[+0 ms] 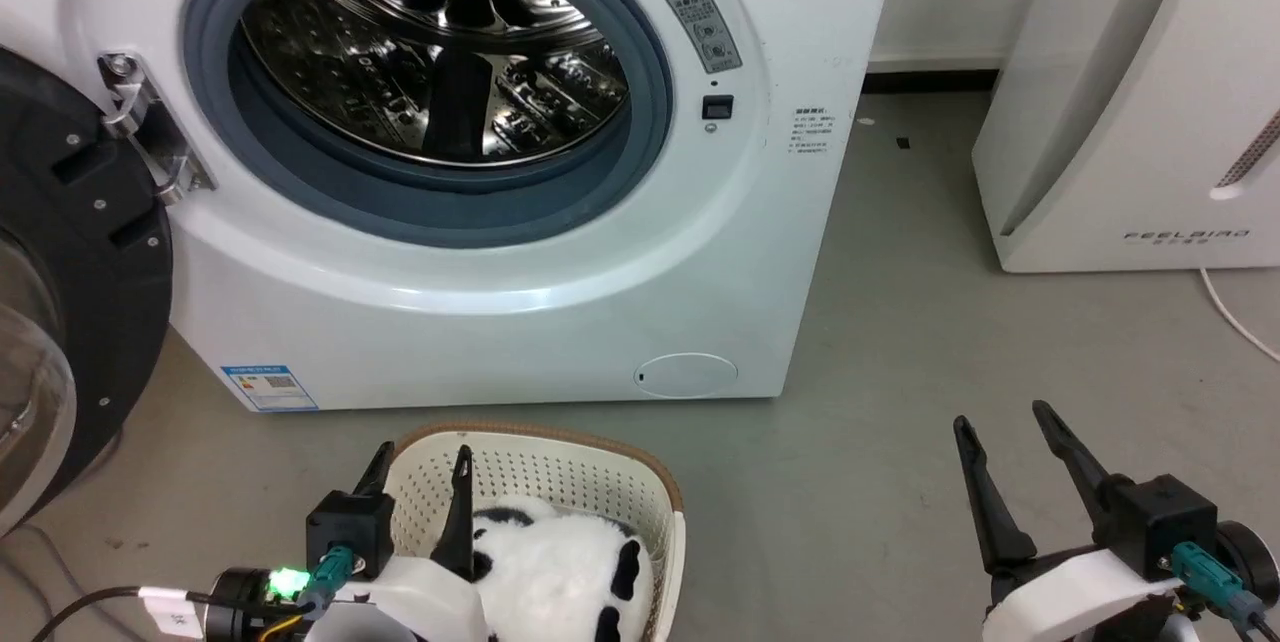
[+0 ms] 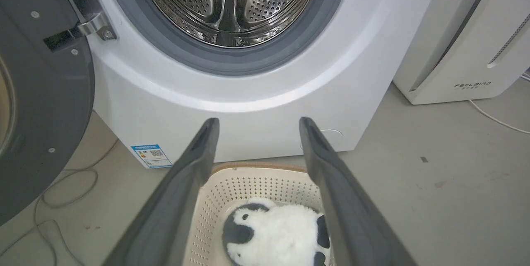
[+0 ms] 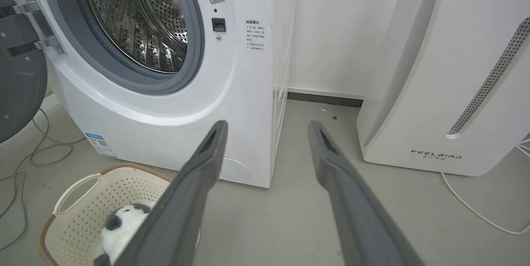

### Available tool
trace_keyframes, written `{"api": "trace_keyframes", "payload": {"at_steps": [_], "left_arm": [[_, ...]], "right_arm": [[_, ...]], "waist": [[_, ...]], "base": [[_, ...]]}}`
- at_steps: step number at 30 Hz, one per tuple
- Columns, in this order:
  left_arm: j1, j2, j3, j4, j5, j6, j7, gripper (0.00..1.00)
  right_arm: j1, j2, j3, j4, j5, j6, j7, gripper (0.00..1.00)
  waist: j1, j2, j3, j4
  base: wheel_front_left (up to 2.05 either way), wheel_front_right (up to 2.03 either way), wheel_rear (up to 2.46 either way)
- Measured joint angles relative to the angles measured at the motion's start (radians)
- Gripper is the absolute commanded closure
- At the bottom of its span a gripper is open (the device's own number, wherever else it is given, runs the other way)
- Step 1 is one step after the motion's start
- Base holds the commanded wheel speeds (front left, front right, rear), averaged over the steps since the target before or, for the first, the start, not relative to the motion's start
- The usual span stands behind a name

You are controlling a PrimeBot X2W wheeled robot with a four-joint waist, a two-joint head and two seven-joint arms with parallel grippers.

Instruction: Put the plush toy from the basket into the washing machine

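L tool (image 1: 424, 450) spread, hovers over plush toy (image 1: 560, 572) in basket (image 1: 580, 472).

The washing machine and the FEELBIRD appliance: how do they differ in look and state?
The washing machine has a round grey-rimmed opening, its door swung open, showing a steel drum; the FEELBIRD appliance has a plain front. The washing machine stands just behind the basket; the appliance stands apart to the right. Both are white and stand on the floor.

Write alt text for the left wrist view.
The open left hand hovers over the plush toy lying in the basket. Beyond stands the washing machine, its door swung open and steel drum showing.
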Motion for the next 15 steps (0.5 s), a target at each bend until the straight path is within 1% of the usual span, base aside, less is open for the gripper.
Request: {"api": "trace_keyframes", "payload": {"at_steps": [9,15], "left_arm": [[-0.052,0.007,-0.013,0.104,-0.012,-0.002,-0.009,0.0],[-0.092,0.018,-0.024,0.182,-0.026,-0.015,-0.012,0.0]], "right_arm": [[-0.014,0.0,0.004,-0.004,0.003,0.0,-0.017,0.0],[-0.025,0.0,0.009,-0.009,0.013,0.0,-0.032,0.0]], "waist": [[0.0,0.0,0.049,-0.014],[0.0,0.0,0.085,-0.025]], "base": [[0.0,0.0,0.0],[0.0,0.0,0.0]]}}
